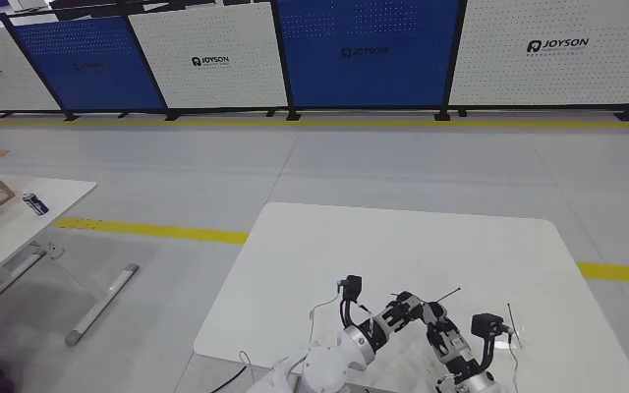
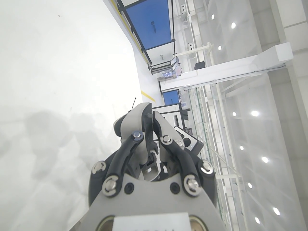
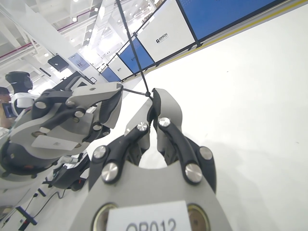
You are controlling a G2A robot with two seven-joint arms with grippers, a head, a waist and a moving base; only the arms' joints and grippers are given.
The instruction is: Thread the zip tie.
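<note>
Thin black zip tie (image 3: 130, 41) pinched by right hand (image 3: 152, 96), short stretch clamped in left hand (image 3: 121, 89), white surface (image 1: 413, 246), blue-white panels (image 1: 369, 49) beyond.

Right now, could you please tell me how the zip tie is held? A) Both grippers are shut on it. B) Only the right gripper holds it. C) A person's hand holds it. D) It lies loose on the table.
A: in the right wrist view the right gripper is shut on the zip tie at its head, and the left gripper pinches the strap just beside it.
</note>
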